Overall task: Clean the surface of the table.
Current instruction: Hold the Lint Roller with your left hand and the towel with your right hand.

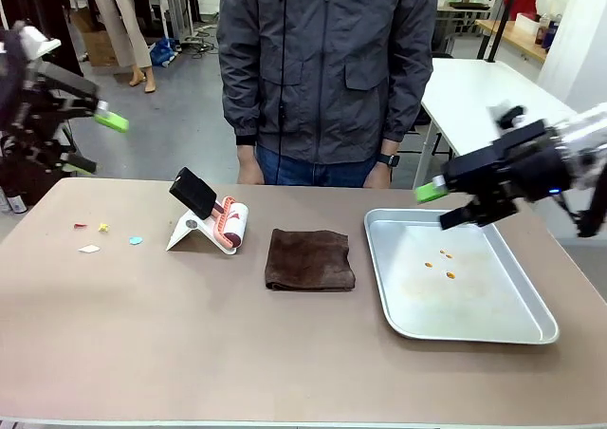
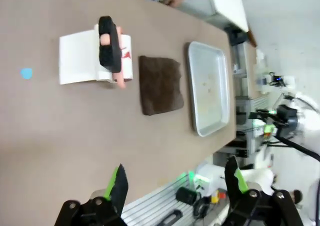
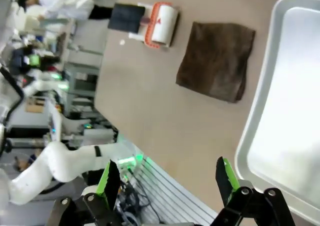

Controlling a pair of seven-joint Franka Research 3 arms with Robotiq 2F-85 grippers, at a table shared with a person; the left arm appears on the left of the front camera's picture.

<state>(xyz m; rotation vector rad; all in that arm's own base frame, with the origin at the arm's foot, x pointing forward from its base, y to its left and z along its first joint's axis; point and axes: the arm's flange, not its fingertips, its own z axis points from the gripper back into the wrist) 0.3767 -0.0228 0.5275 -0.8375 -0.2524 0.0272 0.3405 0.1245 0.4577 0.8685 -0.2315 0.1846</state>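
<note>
I held both arms raised above the taupe table (image 1: 190, 334), left gripper (image 1: 95, 144) at nine o'clock and right gripper (image 1: 444, 206) at three. Both had jaws wide and empty, probably to keep the lint roller (image 1: 230, 225) at eleven and the central brown cloth (image 1: 309, 259) reachable. The coloured scraps (image 1: 102, 228) at nine o'clock and the specks (image 1: 444, 263) in the tray (image 1: 379, 277) were too small to identify.

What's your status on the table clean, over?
Left gripper and right gripper open, empty, raised. Table uncleaned: coloured scraps at its left end. Brown cloth, lint roller mid-table, tray right; nothing blocking.
</note>
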